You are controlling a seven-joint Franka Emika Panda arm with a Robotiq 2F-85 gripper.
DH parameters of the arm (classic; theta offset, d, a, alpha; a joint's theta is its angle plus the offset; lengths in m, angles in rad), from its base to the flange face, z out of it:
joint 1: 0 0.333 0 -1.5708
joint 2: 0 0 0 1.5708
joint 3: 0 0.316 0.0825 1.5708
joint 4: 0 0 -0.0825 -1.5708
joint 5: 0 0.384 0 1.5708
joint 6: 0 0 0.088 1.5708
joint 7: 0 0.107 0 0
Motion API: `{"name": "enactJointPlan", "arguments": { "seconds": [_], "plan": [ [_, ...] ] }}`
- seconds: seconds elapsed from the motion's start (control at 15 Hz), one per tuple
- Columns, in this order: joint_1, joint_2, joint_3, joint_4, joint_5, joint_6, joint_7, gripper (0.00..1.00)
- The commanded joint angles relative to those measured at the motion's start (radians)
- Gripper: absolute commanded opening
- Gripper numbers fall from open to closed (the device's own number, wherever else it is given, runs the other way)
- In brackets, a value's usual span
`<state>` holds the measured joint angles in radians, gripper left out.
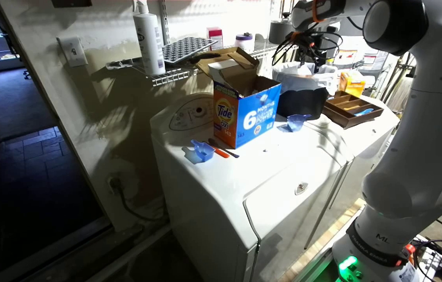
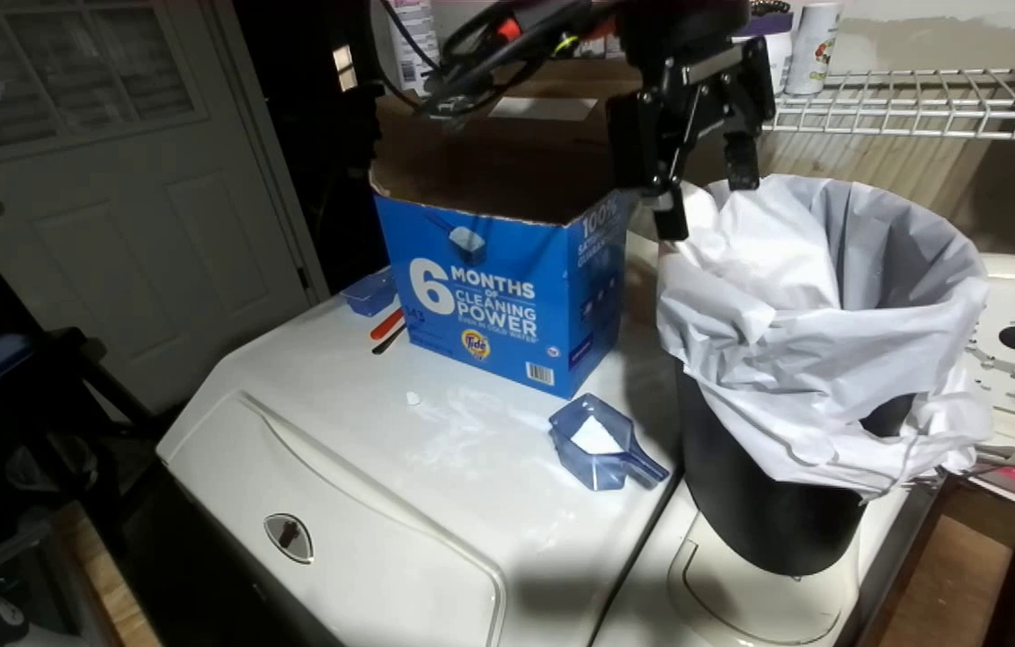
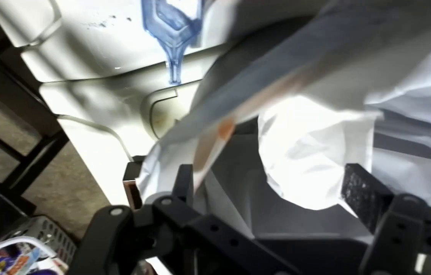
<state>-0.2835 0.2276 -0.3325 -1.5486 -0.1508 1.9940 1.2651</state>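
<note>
Two white laundry machines: one under the rounded black bin, one alongside.
Bin: white plastic liner already draped over the rim.
Blue-and-orange cardboard box: beside the bin, top open.
Black two-fingered gripper: at the bin's mouth, fingers wide apart, I see no grasp made yet.
Blue plastic scoop: beside the bin, white powder inside, untouched.

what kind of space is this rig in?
Probably a home laundry area: two white washer/dryer-style machines stand side by side, with an open Tide box on top and a blue scoop holding white powder.
</note>
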Motion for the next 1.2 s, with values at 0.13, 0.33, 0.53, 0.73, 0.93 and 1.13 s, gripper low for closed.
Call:
{"name": "enactJointPlan", "arguments": {
  "seconds": [0.13,0.33,0.53,0.73,0.93,1.13],
  "plan": [
    [-0.020,-0.059,0.034,-0.011,0.286,-0.058,-0.086,1.00],
    [-0.029,-0.048,0.036,-0.015,0.427,-0.143,-0.112,1.00],
    [-0.041,-0.023,0.022,-0.002,0.487,-0.292,-0.103,1.00],
    [-0.030,-0.005,-0.017,0.009,0.301,-0.322,-0.004,1.00],
    [-0.027,-0.001,-0.044,0.012,0.143,-0.242,0.020,1.00],
    [-0.024,-0.007,-0.056,0.020,0.020,-0.138,0.039,1.00]
  ]
}}
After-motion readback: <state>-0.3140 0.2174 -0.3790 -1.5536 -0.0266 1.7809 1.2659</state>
